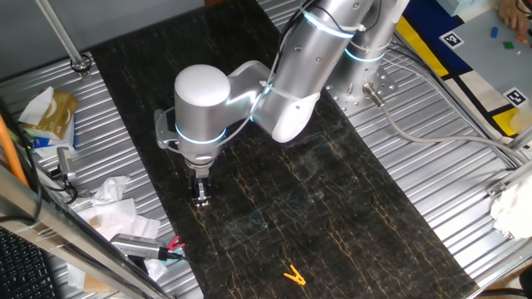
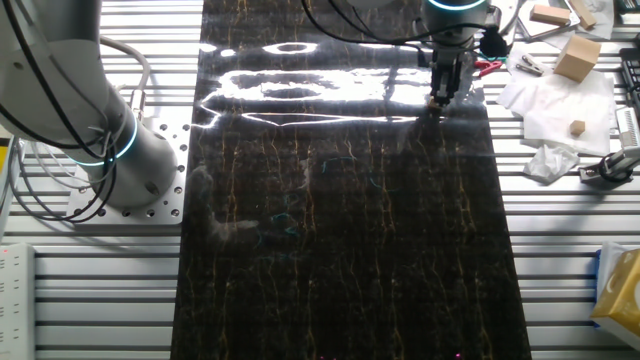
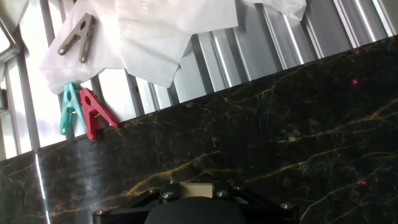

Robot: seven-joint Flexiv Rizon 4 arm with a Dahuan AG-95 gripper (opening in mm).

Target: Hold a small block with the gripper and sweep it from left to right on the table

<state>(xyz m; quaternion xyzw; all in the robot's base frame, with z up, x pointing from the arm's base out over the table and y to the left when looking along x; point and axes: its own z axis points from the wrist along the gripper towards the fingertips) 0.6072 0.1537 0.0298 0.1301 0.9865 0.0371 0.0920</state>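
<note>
small block right up close, pinched between the black gripper fingers, down on the table near its edge, red clip and teal clip just past that edge, no readable writing anywhere

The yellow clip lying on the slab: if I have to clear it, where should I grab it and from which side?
Probably from straight above. The yellow clip lies flat on the table with open slab all round. Close the fingers across its narrow middle, where the two splayed legs meet, since the spread ends look too wide. The gripper appears to hold the small block, so release that first.

Hand low over table
</note>
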